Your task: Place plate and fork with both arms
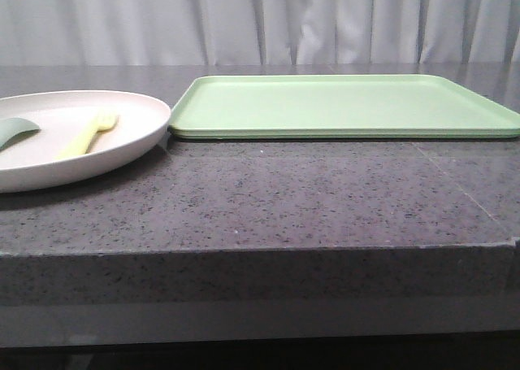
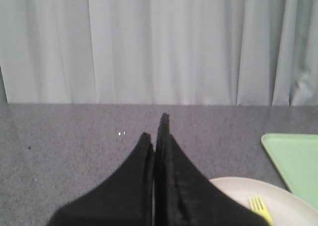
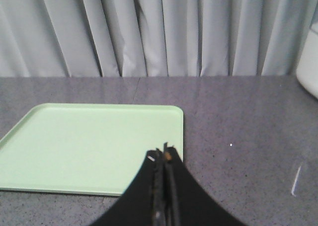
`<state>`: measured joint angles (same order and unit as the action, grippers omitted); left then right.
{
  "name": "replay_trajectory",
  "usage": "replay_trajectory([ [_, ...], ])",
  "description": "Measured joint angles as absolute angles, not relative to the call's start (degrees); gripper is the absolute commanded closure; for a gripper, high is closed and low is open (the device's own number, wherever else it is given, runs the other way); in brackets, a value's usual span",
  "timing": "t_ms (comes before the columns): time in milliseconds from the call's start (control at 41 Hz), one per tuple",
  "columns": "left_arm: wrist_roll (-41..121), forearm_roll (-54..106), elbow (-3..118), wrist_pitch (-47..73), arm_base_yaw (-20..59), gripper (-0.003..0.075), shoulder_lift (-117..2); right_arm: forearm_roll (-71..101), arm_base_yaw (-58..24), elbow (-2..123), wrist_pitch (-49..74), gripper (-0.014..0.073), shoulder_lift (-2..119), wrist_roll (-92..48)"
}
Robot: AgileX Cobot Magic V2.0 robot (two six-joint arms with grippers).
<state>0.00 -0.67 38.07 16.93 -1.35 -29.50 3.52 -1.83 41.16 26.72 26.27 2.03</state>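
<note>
On my front camera the plate (image 1: 122,138) sits at the left edge of the frame, partly cut off, resting on the dark speckled table (image 1: 268,199). The fork (image 1: 88,134) lies inside the plate, tines toward the back, handle pointing toward me. Further left in the plate, a grey-green spoon-like piece (image 1: 16,130) pokes in from the frame edge, apart from the fork. The plate's right rim comes right up beside the near-left corner of the light green tray (image 1: 341,106); I cannot tell whether they touch. The tray fills the middle and right of the frame, flat on the table. A pale curtain (image 1: 260,20) hangs across the top of the picture. Neither arm appears in this view.

On the left wrist feed the left gripper (image 2: 156,129) has its jaws pressed together, holding nothing, black fingers (image 2: 179,186) rising from the bottom centre. The plate (image 2: 238,188) shows at the lower right with the fork's (image 2: 261,208) tines visible on it, and a corner of the tray (image 2: 293,161) sits just above that at the right edge.

On the right wrist feed the right gripper (image 3: 161,151) also has its jaws pressed together and empty, at the bottom centre over the tray's (image 3: 89,146) near-right corner. A white rounded object (image 3: 309,69), mostly out of frame, shows at the right edge.
</note>
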Motion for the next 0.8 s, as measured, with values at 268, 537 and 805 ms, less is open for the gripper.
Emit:
replay_trajectory([
  [268,0.0,-0.7,38.3,18.5,-1.4,0.069,-31.5,3.5,-1.8,42.1,28.1,0.0612,31.0,2.0],
  [537,0.0,-0.6,38.3,19.0,-1.4,0.0146,-31.5,3.5,-1.8,42.2,28.1,0.0165,31.0,2.0],
  [805,0.0,-0.6,38.3,19.8,-1.4,0.01,-31.5,3.5,-1.8,42.2,28.1,0.0074,31.0,2.0],
])
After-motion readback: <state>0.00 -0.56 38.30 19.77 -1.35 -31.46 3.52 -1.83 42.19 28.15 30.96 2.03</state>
